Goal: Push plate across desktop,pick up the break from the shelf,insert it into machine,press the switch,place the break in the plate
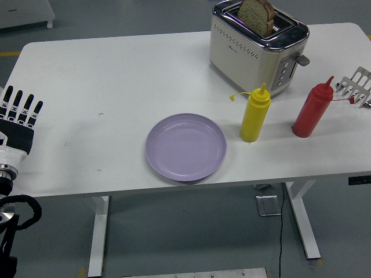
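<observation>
White bench [104, 75] fills the view, and at its near left edge the left robot hand [18, 119] rests with fingers straight and spread, holding nothing; the right arm is out of sight. Purple plate [185, 147] sits close to the near edge with bare room on its left, ready to receive the bread. Beyond stand a yellow bottle [255, 113] and red bottle [312, 108], then the toaster [255, 46] with the bread slice [257, 15] upright in its slot, its lever apparently not yet pressed, and a wire rack [358, 86] at the right edge
</observation>
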